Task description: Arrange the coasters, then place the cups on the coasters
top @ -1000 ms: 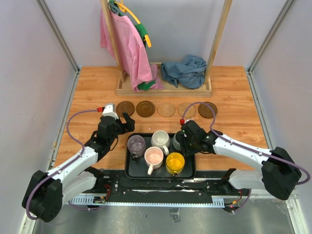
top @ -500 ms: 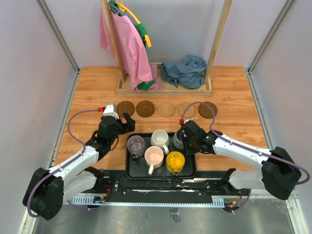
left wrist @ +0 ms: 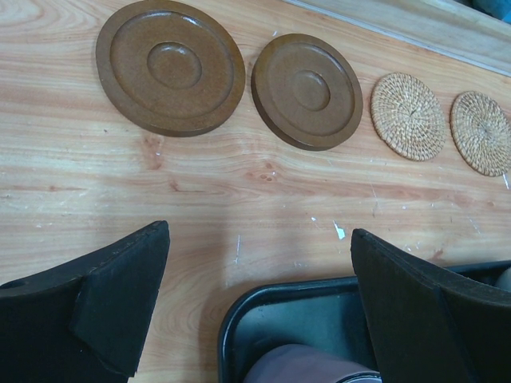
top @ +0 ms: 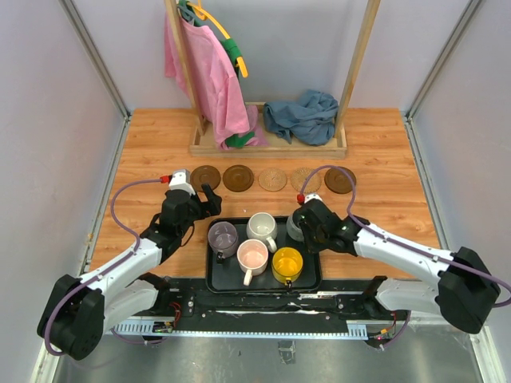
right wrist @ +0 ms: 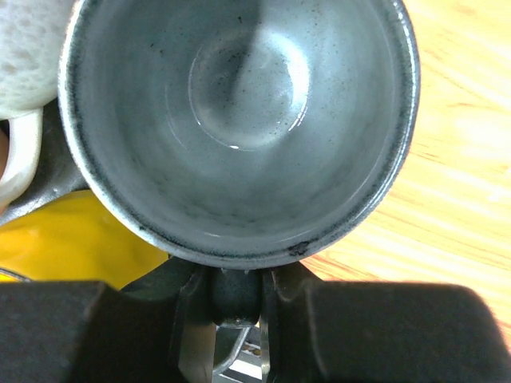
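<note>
Five coasters lie in a row on the wood: dark brown ones and woven tan ones. On the black tray stand a purple-grey cup, a white cup, a pink cup and a yellow cup. My right gripper is shut on the handle of the grey-blue cup at the tray's right edge. My left gripper hangs open over the tray's far left corner, near the purple-grey cup.
A wooden rack base with a pink garment and a blue cloth stands behind the coasters. White walls close in both sides. The arms' cables loop over the wood near the coaster row.
My right gripper's jaws have closed on the grey-blue cup's handle, and that arm has shifted slightly right. The left arm has not moved.
</note>
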### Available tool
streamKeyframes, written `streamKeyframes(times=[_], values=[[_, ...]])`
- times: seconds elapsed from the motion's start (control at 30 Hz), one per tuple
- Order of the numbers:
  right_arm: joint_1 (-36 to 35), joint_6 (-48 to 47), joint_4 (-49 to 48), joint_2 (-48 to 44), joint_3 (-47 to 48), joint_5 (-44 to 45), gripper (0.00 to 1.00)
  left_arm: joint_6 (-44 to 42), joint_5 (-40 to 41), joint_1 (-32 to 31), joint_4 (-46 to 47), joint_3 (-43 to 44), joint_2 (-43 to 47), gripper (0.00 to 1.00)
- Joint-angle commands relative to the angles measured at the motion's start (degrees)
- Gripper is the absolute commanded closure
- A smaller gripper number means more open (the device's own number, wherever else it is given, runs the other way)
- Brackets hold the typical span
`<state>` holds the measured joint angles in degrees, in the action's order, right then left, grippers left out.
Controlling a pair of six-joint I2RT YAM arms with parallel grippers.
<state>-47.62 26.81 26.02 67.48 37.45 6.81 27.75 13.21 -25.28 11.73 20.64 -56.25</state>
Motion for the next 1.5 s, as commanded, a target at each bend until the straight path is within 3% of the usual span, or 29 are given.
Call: streamKeyframes(times=[0.0,0.37,0.53,0.83,1.07,1.3,1.47], values=[[-3.6,-1.5,1.1,-4.7,0.6,9.6,0.99,0.5,0.6,-0.5,1.0,-0.7,0.5,0.0],[-5.6,-3.5,5.5,-9.6,4.3,24.7,0.99,0.7,0.3,-0.5,1.2,-0.3,0.5,0.0],[-2.9,-8.7,3.6,-9.1,5.3,30.4,0.99,0.3,-0.2,-0.4,2.0,-0.1,-0.2,0.0],[16.0,-12.3,-7.9,-7.0,7.4,23.7,0.99,0.2,-2.1,-0.5,3.1,1.0,-2.1,0.0],[26.9,-17.0,-10.8,3.7,15.1,15.9,0.99,-0.7,-1.4,-0.4,2.5,2.7,-1.8,0.0],[34.8,-17.2,-9.7,11.2,21.8,6.6,0.99,-0.2,-0.4,-0.4,1.8,3.3,-1.8,0.0],[36.6,-18.9,-8.2,15.5,25.1,3.2,0.99,-0.1,-0.3,-0.4,1.6,3.9,-3.4,0.0]])
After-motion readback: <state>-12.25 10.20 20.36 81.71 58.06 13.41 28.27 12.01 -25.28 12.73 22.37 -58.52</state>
